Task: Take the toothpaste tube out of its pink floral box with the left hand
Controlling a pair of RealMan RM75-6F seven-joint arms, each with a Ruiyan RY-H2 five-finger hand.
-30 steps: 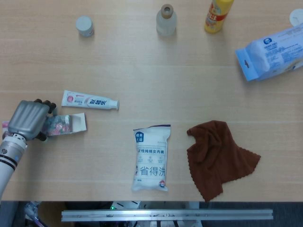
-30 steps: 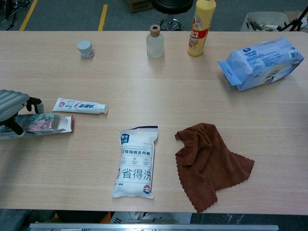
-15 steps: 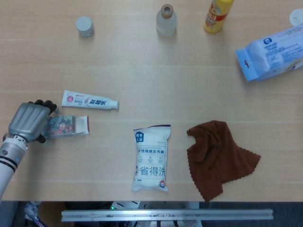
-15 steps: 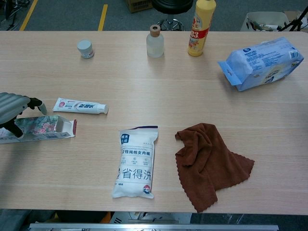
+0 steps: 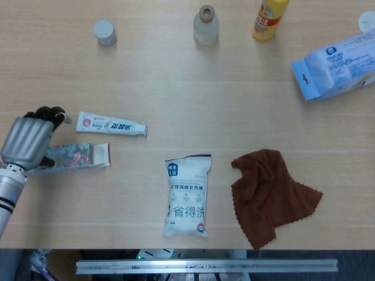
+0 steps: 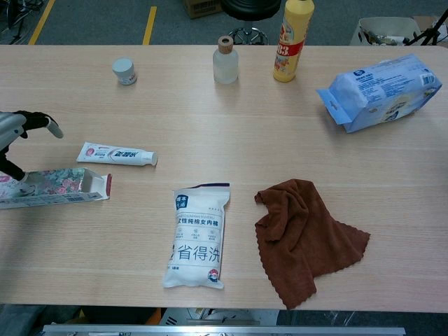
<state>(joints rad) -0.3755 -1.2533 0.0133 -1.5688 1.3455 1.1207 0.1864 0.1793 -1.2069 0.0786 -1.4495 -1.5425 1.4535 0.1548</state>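
Note:
The white toothpaste tube (image 5: 111, 124) (image 6: 115, 154) lies flat on the table, outside the box, cap end pointing right. Just in front of it the pink floral box (image 5: 76, 156) (image 6: 59, 187) lies on its side, its end flap open toward the right. My left hand (image 5: 26, 140) (image 6: 15, 129) hovers over the box's left end at the table's left edge. Its fingers are spread and lifted, with nothing between them. The thumb reaches down close to the box's left end, and contact cannot be made out. The right hand shows in neither view.
A white and blue pouch (image 5: 187, 196) and a brown cloth (image 5: 269, 193) lie at the front middle. A small white jar (image 5: 105, 31), a clear bottle (image 5: 205, 24) and a yellow bottle (image 5: 269, 19) stand along the back. A blue wipes pack (image 5: 337, 64) lies back right.
My left hand has let go of the floral box and lifted up and back with its fingers opening. The box has settled flat on the table, flap to the right.

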